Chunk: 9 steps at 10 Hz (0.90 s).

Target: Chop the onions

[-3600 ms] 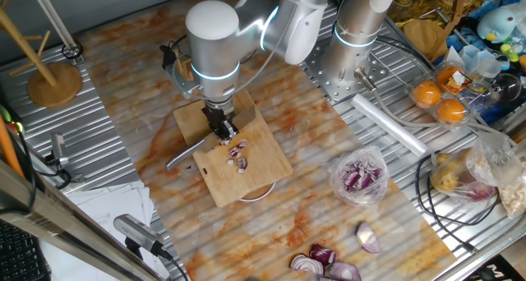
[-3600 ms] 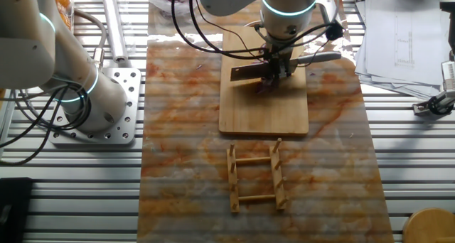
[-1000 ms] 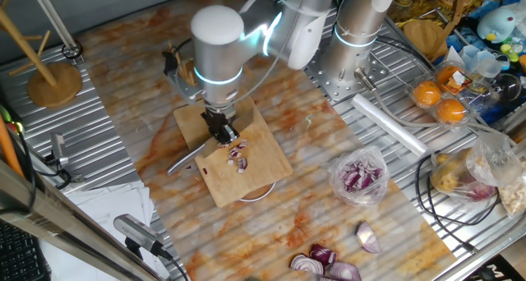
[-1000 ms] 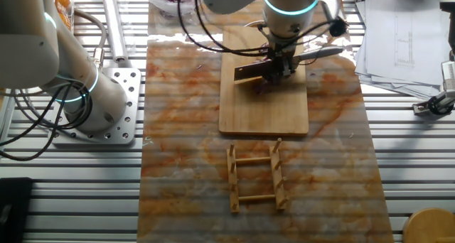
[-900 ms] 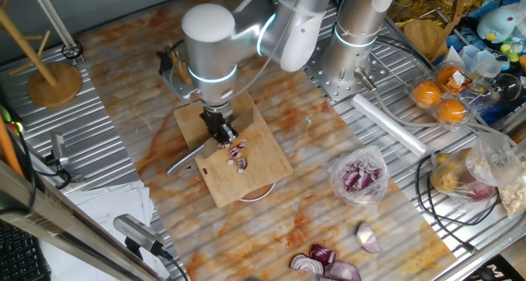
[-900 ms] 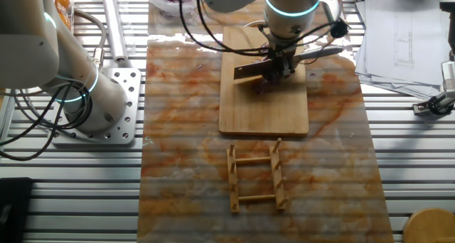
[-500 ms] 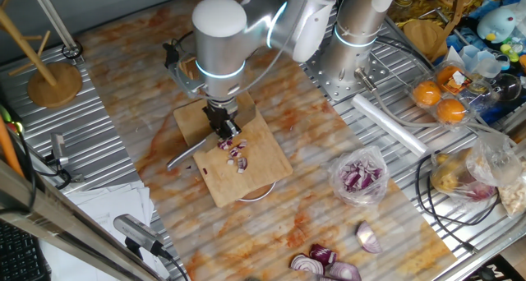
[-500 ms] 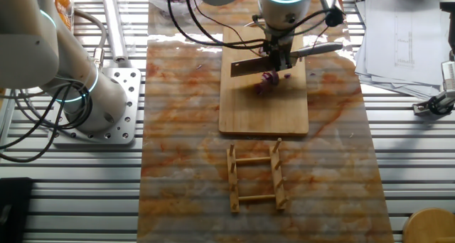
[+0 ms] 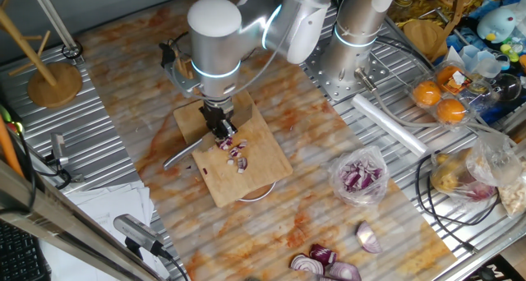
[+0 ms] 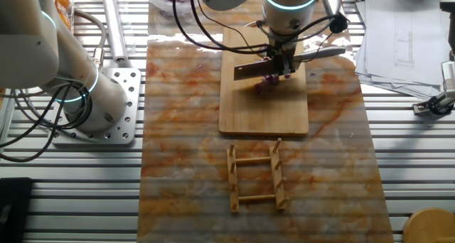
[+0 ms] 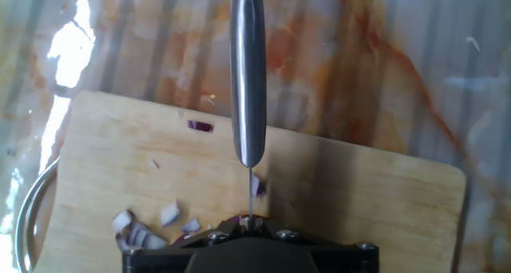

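Observation:
Small red onions pieces (image 9: 237, 154) lie in a loose heap on a wooden cutting board (image 9: 255, 176). My gripper (image 9: 219, 131) stands over the board just beside the heap, shut on a steel knife (image 10: 248, 72). The blade sits low over the pieces (image 10: 266, 84); its handle (image 10: 323, 52) sticks out past the board's edge. In the hand view the knife (image 11: 248, 73) shows edge-on running away from my gripper (image 11: 247, 222), with diced onion bits (image 11: 150, 225) at the lower left and a stray bit (image 11: 200, 126) farther up the board (image 11: 375, 217).
A clear bag of chopped onion (image 9: 359, 176) and dark onion halves (image 9: 325, 263) lie right of the board. A wooden rack (image 10: 254, 179) lies on the mat near the board. A second arm's base (image 10: 96, 104), oranges (image 9: 438, 100) and clutter ring the mat.
The knife lifted off the onion pieces about half a second ago and is still lifted above them. The arm shifted slightly sideways; the pieces stay in the same heap.

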Motion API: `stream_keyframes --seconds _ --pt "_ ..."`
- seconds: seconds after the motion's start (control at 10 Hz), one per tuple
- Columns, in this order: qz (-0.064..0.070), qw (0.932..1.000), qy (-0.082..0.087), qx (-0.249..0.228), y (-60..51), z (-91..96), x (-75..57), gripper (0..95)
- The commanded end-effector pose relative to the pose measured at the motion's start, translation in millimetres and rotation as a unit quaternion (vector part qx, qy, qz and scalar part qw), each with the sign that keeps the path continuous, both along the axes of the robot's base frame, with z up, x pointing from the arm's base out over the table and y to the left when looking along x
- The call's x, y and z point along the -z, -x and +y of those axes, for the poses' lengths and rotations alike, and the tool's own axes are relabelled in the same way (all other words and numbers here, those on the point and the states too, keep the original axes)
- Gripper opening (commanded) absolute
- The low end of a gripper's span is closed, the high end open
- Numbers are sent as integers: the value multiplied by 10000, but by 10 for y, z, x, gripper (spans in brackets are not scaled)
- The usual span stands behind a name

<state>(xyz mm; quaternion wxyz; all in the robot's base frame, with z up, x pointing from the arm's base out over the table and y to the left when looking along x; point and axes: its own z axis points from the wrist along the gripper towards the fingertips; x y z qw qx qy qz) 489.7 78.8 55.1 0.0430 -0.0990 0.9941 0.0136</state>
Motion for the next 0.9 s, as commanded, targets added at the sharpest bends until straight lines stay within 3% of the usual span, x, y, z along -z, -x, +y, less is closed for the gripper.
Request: stream_keyframes --seconds 0.1,0.3,0.6,0.8,0.9 --pt "-33 10000 -62 1 -50 39 114 0" --pt "-17 10000 -16 -7 -72 83 178 0" --pt "-28 9999 -97 -46 -87 84 278 0" --pt "23 9998 -187 -24 -83 97 176 0" --pt "78 9998 -188 -19 -59 118 4 0"
